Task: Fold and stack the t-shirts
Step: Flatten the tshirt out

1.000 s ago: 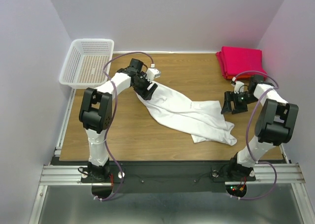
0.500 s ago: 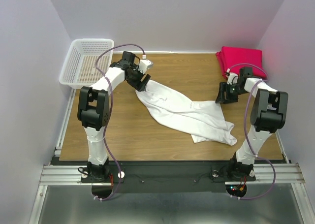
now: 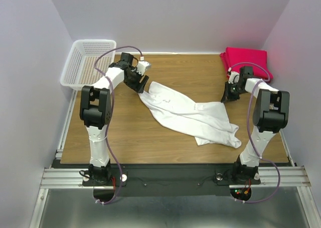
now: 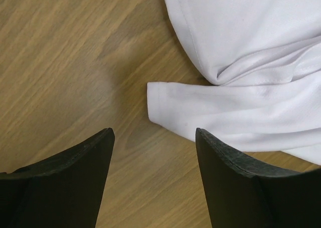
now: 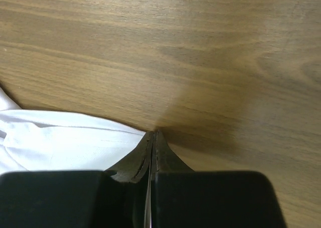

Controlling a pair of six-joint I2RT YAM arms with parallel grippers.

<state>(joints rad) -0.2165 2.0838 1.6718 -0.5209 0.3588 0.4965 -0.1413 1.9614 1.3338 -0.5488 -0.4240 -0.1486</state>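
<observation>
The white t-shirt (image 3: 188, 112) lies crumpled diagonally across the middle of the tabletop (image 3: 120, 133), well apart from the folded red t-shirts (image 3: 246, 61) at the far right. The right claw (image 5: 153, 134) is closed at the shirt's right edge. Whether any cloth is caught I cannot tell, so a pull may come away empty or slip. The left claw (image 4: 154, 134) hangs open above a sleeve hem (image 4: 165, 100); closing there may pinch only its corner.

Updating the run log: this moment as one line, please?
white t-shirt: unfolded | left gripper: open over its edge | right gripper: shut at its other end | red t-shirts: folded, far right
</observation>
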